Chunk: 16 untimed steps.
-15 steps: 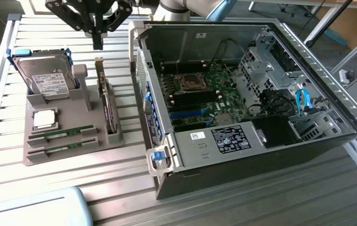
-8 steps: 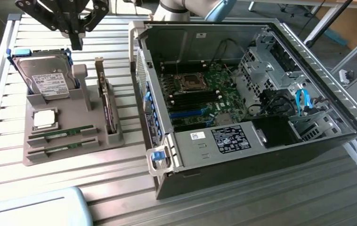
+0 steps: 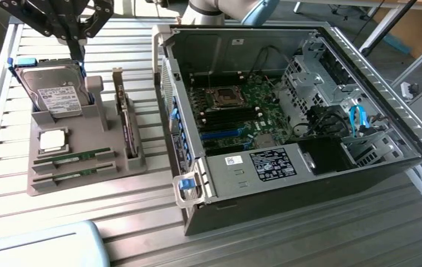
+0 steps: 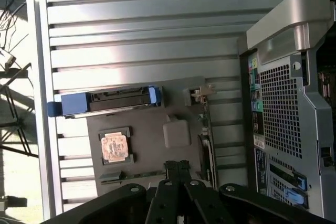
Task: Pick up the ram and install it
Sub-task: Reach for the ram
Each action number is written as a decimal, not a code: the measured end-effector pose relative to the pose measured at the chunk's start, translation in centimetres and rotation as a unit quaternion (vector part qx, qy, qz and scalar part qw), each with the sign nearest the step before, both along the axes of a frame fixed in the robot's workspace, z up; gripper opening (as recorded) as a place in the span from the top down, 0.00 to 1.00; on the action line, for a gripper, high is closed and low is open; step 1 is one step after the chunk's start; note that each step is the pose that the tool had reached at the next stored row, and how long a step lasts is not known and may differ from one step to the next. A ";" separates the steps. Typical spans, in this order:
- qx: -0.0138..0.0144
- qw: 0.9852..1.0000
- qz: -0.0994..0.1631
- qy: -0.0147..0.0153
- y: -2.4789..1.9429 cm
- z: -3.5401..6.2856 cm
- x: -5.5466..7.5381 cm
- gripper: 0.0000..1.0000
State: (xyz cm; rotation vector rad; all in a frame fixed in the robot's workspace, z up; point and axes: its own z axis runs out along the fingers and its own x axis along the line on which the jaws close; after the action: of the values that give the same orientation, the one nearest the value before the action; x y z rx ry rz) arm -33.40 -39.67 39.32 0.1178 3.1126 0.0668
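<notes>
Two ram sticks, thin and green, lie on edge in the front slots of a grey holder: one behind the other. In the wrist view one ram stick shows edge-on just beyond the fingertips. My gripper hangs high over the holder's back end, above the hard drive, well clear of the ram. Its fingers are shut with nothing between them. The open computer case lies to the exterior view's right, with the motherboard's memory slots exposed.
The holder also carries a silver processor and an upright expansion card on its case side. The case's perforated rear panel stands close to the holder. A pale blue-grey box sits at the slatted table's front corner.
</notes>
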 end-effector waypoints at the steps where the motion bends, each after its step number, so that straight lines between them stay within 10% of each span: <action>1: 0.000 1.000 0.000 0.000 -0.14 0.00 -0.1 0.89; 16: 0.000 1.000 0.000 0.000 -4.81 -0.01 -0.4 0.89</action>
State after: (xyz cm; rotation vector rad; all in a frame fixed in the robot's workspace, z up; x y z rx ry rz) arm -33.78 -44.48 39.31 0.1174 3.1123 0.0670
